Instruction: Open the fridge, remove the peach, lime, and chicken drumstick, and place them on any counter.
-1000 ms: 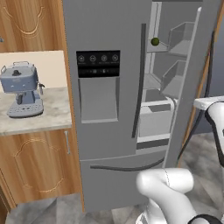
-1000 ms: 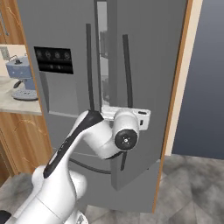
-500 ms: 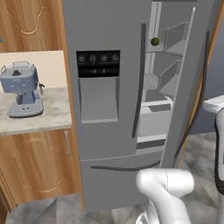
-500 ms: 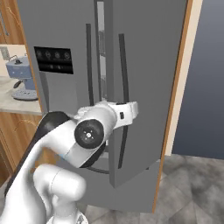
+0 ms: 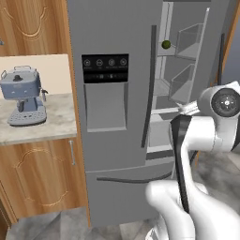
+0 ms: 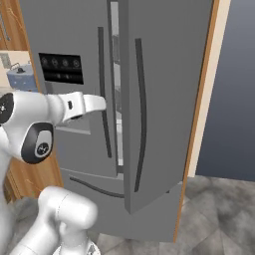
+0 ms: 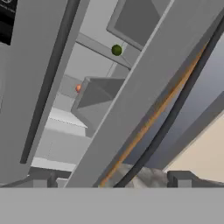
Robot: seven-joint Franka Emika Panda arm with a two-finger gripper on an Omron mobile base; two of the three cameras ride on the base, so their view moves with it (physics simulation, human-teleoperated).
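3 near views toward fridge [image 5: 117,37]

A blue-grey espresso machine [image 5: 22,96] stands upright against a beige wall [image 5: 42,70]. Brown wooden cabinets [image 5: 40,176] with carved panels sit above and below it, and grey marbled floor tiles [image 6: 219,214] spread underfoot.

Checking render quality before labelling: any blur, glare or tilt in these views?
Left base view: even light, no glare, lime crisp inside the open fridge. Right base view: flat shading, soft edges. Hand view: rolled, the fridge lines run diagonally; peach small and slightly soft.
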